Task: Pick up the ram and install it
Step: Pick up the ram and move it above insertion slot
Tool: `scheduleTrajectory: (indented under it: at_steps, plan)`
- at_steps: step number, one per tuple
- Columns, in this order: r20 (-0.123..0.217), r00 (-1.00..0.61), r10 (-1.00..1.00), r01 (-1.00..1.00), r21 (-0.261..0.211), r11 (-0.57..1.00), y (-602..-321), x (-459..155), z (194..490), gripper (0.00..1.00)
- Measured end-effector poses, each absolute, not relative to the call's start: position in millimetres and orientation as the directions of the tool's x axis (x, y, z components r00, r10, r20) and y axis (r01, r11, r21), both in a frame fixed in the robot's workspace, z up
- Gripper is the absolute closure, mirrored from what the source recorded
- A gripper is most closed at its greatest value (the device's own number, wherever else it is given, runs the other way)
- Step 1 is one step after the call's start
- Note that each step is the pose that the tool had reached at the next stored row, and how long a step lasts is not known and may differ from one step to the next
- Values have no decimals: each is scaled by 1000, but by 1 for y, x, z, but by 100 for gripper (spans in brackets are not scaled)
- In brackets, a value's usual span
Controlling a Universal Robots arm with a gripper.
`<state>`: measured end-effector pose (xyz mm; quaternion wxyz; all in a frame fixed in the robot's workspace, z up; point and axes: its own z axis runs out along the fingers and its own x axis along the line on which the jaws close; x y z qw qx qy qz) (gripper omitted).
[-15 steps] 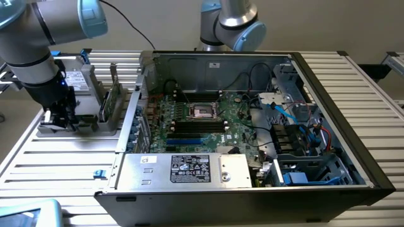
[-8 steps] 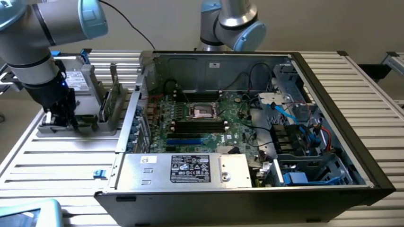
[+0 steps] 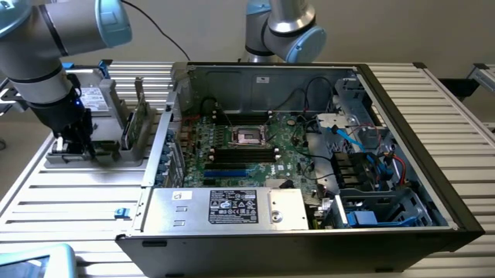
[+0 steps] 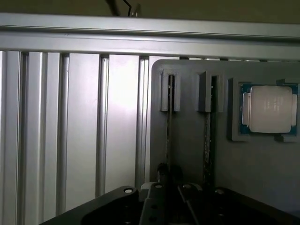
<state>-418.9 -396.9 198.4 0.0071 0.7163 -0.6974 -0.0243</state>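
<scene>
Fingers (image 4: 162,174) pinch the ram (image 4: 169,126) (edge-on) in its grey holder (image 4: 187,159) on the slatted metal table (image 4: 79,122).

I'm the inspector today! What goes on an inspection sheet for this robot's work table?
Surface: slatted metal table with an open computer case standing on it.
Job's things: the ram stands on edge in a slot of the gray holder; the motherboard lies uncovered inside the case.
Clutter: a second stick in the neighbouring slot; a processor chip in its own pocket of the holder.
Grippers: the gripper is down at the holder, right at the ram.
Cables: blue cables and black wires inside the case; a black cable near the arm.
Surroundings: plain wall; a second robot arm behind the case; the corner of a screen device at the front left.
</scene>
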Motion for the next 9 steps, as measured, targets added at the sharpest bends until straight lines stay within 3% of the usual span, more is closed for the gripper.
scheduleTrajectory:
  at_steps: [9]
  plan:
    - [-33, 26, -999, -999, 44, -28, -397, -419, 229, 86]
